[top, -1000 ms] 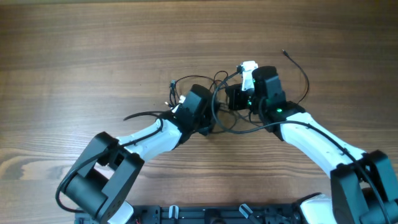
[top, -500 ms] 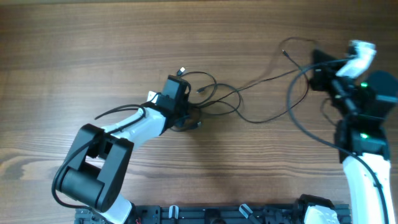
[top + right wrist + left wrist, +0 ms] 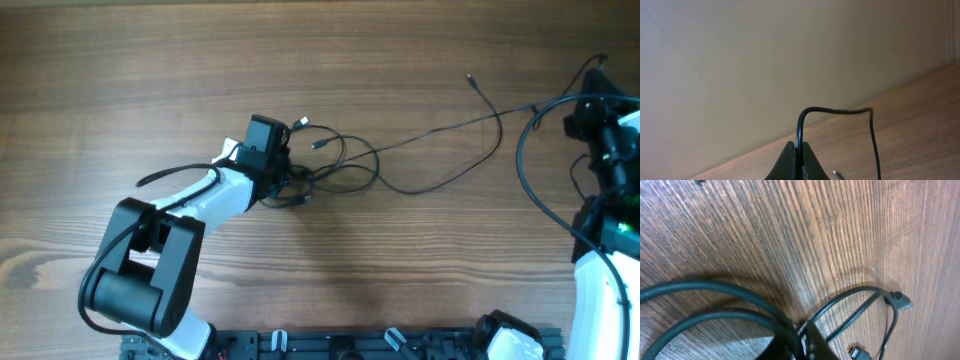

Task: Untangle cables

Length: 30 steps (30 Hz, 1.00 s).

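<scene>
Overhead: the cables (image 3: 318,172) lie in a loose clump just left of the middle of the tabletop (image 3: 150,60). The left gripper (image 3: 288,172) is clenched on the clump's left side. One strand runs off toward the right edge, where the right gripper (image 3: 588,120) is clamped on it.

Left wrist: the left gripper's (image 3: 802,340) closed tips pinch dark strands (image 3: 715,286). A loop with a plug tip lies just beyond on the wood.

Right wrist: the right gripper (image 3: 797,157) is pinched shut on one strand (image 3: 835,111), which arches up out of it.
</scene>
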Tool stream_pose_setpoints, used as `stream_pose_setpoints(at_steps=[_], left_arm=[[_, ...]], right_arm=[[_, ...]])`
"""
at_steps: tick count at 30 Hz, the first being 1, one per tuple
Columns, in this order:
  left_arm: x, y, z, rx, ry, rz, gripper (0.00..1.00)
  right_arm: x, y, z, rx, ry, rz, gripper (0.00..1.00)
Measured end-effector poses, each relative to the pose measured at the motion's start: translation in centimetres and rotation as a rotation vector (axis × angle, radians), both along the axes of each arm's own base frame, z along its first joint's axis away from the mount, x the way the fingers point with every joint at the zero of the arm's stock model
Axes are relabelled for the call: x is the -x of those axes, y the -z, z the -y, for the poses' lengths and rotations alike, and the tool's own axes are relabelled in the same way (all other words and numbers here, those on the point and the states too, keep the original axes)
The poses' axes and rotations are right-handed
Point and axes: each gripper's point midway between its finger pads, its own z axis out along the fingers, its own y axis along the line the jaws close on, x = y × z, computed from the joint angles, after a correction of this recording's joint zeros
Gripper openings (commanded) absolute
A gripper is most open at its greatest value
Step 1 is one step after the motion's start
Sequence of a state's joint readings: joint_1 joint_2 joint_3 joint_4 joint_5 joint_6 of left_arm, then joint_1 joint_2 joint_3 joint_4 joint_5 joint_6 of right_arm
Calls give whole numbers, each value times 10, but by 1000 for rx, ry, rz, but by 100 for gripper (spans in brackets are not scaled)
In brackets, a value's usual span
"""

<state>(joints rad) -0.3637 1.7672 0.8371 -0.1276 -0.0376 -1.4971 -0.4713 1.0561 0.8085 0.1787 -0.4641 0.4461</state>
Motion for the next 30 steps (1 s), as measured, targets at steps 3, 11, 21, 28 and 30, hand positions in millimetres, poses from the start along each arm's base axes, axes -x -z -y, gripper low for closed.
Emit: stream_pose_setpoints(at_steps=[3, 11, 21, 28, 30], left_arm=[[0, 0, -1, -5, 0, 0, 4], [2, 1, -7, -37, -8, -12, 12], [1, -1, -9, -46, -8, -9, 17], [2, -1, -9, -50, -8, -13, 19], [3, -1, -10, -53, -9, -18, 18]], right_arm=[[-5, -43, 4, 39, 4, 74, 4], [-16, -166, 44, 211, 86, 184, 4], [-49, -111, 158, 478, 479, -87, 5], [1, -131, 226, 631, 898, -169, 5], [12, -121, 239, 633, 934, -229, 5]])
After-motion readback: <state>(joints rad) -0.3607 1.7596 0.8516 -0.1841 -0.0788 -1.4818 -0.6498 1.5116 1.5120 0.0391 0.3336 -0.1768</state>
